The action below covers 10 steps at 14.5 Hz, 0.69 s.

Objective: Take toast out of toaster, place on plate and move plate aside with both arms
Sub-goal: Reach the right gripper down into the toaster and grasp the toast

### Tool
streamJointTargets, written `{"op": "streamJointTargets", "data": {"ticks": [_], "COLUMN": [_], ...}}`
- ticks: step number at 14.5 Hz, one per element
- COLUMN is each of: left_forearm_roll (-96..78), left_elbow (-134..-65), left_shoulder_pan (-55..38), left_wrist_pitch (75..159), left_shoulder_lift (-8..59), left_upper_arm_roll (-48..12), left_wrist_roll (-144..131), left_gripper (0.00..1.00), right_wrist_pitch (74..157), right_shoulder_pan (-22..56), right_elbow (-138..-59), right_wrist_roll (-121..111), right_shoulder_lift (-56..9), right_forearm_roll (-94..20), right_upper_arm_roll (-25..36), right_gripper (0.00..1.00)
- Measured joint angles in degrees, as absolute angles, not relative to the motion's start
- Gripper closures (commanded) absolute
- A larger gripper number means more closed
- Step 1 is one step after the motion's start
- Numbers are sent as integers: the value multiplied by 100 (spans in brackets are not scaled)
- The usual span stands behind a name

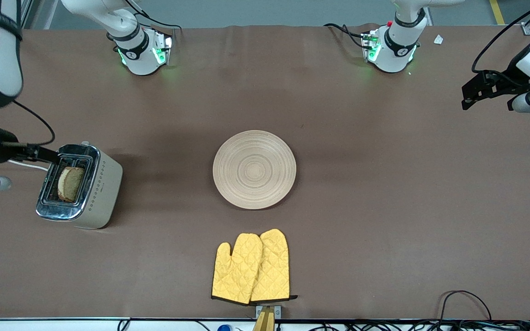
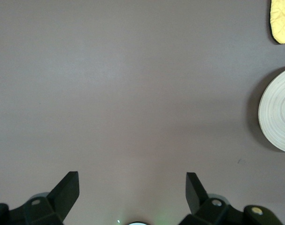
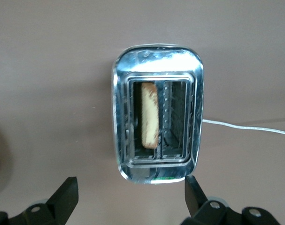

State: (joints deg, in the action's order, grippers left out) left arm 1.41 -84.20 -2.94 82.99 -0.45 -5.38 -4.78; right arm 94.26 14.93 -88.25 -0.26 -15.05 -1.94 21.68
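**Chrome toaster under the right gripper, toast not yet lifted**

Chrome shines on top of the toaster [image 1: 79,185] at the middle left of the front frame, where the right gripper [image 1: 44,155] hangs just over its upper edge with both fingers spread wide and nothing between them. The step in hand looks like the reach for the toast [image 1: 71,183]. That slice stands upright in one slot, light brown with a darker crust, poking a little above the chrome; the second slot is bare. Next, I judge, the spread fingers must come down either side of the thin slice and close on it without catching the slot's wires. At frame centre lies the plate [image 1: 254,169], pale wood with ring grooves, nothing on it. Lower centre, two yellow oven mitts [image 1: 251,267] lie side by side. At the upper right edge the left gripper [image 1: 481,90] waits, spread wide and holding nothing, over bare table.
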Motion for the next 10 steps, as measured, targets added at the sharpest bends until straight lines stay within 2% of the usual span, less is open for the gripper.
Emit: {"op": "streamJointTargets", "data": {"ticks": [3, 6, 7, 8, 10], "left_forearm_roll": [141, 141, 141, 141, 141], "left_elbow": [-8419, -8418, -8418, -8419, -8419], "left_shoulder_pan": [-295, -293, -292, -291, -291], "left_wrist_pitch": [8299, 8299, 8299, 8299, 8299], "left_shoulder_lift": [-44, -44, -44, -44, -44], "left_upper_arm_roll": [-539, -537, -536, -536, -536], "left_wrist_roll": [-478, -476, -476, -476, -476], "left_gripper": [0, 0, 0, 0, 0], "right_wrist_pitch": [9664, 9797, 9834, 9874, 9923], "right_shoulder_pan": [1272, 874, 756, 692, 686], "right_elbow": [-8833, -8845, -8847, -8848, -8847], "right_wrist_roll": [-227, -1016, -1245, -1367, -1424], "right_shoulder_lift": [-1962, -2394, -2535, -2656, -2788], "right_forearm_roll": [-337, -1126, -1310, -1403, -1455], "right_upper_arm_roll": [2167, 2171, 2171, 2171, 2153], "right_gripper": [0, 0, 3, 11, 34]}}
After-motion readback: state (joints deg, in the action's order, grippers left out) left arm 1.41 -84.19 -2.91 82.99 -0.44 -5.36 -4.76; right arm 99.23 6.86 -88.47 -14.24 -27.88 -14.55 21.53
